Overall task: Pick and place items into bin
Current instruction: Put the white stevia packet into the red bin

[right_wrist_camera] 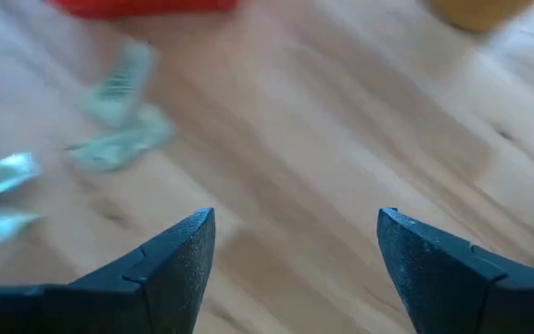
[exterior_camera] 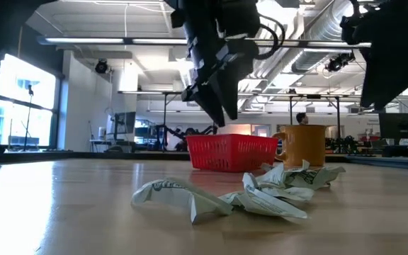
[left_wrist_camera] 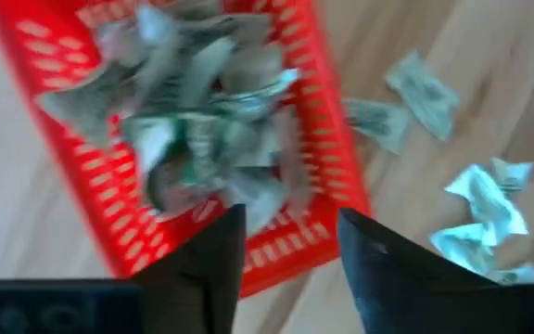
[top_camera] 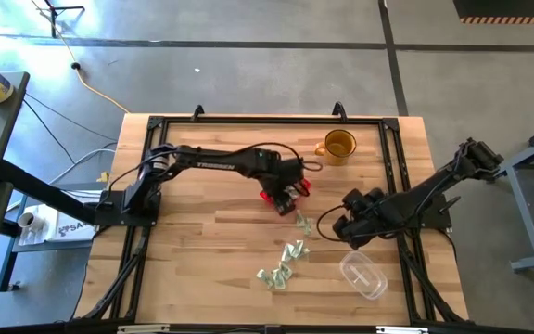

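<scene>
The left end effector hung directly over the bin, its arm stretched from the counter's left edge toward the middle and bent down at the wrist. In the left wrist view its two dark fingers stood apart with nothing between them, pointing down at the red bin, which already held a heap of crumpled green-and-white items. From the low view the same end effector hovered just above the bin's rim.

The right end effector moved over the counter to the right of centre, its arm reaching in from the right edge. Its fingers were spread wide and empty, above bare wood.

More items lay loose on the counter near the front, between the two end effectors, with one just beside the bin. An amber mug stood toward the far edge, and a clear plastic container sat near the front right, below the right end effector.
</scene>
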Tool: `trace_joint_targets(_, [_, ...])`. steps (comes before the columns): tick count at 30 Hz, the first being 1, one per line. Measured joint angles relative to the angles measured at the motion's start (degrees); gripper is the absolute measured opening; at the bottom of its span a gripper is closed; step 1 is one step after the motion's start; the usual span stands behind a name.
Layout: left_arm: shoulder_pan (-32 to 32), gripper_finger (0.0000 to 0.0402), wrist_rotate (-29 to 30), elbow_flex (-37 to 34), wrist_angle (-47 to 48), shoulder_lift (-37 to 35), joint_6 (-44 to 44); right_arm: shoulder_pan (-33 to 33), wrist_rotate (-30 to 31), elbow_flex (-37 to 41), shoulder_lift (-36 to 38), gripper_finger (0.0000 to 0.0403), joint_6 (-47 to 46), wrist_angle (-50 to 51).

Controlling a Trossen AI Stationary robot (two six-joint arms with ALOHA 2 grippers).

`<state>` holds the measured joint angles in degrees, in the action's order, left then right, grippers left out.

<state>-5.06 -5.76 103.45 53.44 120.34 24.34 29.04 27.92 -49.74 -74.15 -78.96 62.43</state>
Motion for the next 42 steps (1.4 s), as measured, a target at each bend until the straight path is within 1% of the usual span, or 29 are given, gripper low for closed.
trace_joint_targets(2, [1.19, 0.0225, 0.01, -0.08, 1.76, -0.78, -0.26, -0.54, -0.84, 0.00, 0.00, 0.0291, 6.06, -5.82])
trace_joint_targets(4, [2.84, 0.0234, 0.86, -0.11, 4.24, -2.22, -1.03, -0.96, -2.10, -0.01, -0.40, 0.0291, 14.69, -13.08])
trace_joint_targets(6, [5.16, 0.0235, 3.80, -0.01, 7.05, -3.99, -2.08, -1.48, -4.12, -0.09, -1.65, 0.0291, 24.97, -19.93])
trace_joint_targets(9, [8.84, 0.0227, 10.06, -0.01, 11.24, -5.76, -1.49, -2.52, -6.57, -0.11, -5.29, 0.0291, 38.43, -25.15])
trace_joint_targets(12, [10.89, 0.0217, 14.63, -0.01, 15.83, -6.86, 4.32, -4.14, -8.44, -0.11, -9.55, 0.0291, 47.72, -27.76])
trace_joint_targets(15, [12.16, 0.0208, 16.57, -0.01, 19.98, -7.31, 10.52, -5.90, -11.02, -0.09, -13.57, 0.0291, 57.37, -30.06])
trace_joint_targets(19, [15.63, 0.0201, 18.10, -0.01, 23.43, -7.33, 16.35, -8.07, -15.25, -0.09, -17.53, 0.0291, 70.07, -32.81])
trace_joint_targets(24, [20.21, 0.0200, 18.73, -0.01, 24.18, -7.33, 23.68, -11.71, -21.01, -0.07, -20.23, 0.0291, 78.21, -34.47])
trace_joint_targets(28, [23.05, 0.0198, 20.41, -0.01, 24.26, -7.33, 29.64, -15.23, -23.14, -0.02, -20.81, 0.0291, 82.32, -35.39])
trace_joint_targets(31, [24.34, 0.0193, 21.23, -0.01, 23.45, -7.33, 31.49, -17.56, -25.06, -0.02, -20.79, 0.0291, 85.37, -37.23])
trace_joint_targets(32, [24.39, 0.0192, 21.36, -0.01, 22.21, -7.33, 31.36, -18.19, -25.71, -0.02, -20.79, 0.0291, 86.28, -37.46])
trace_joint_targets(34, [24.25, 0.0188, 21.84, -0.01, 18.97, -7.33, 28.22, -19.23, -27.48, -0.02, -20.79, 0.0291, 87.25, -37.50])
trace_joint_targets(37, [23.13, 0.0176, 22.19, -0.03, 12.75, -7.33, 16.62, -20.01, -28.48, -0.02, -20.97, 0.0291, 87.41, -36.87])
trace_joint_targets(40, [20.66, 0.0153, 19.07, -0.03, 8.06, -7.33, 4.00, -20.09, -28.52, -0.02, -20.98, 0.0291, 86.68, -35.67])
trace_joint_targets(42, [18.58, 0.0132, 17.65, -0.03, 5.16, -7.33, -1.55, -20.02, -28.52, -0.02, -20.98, 0.0291, 85.92, -34.68])
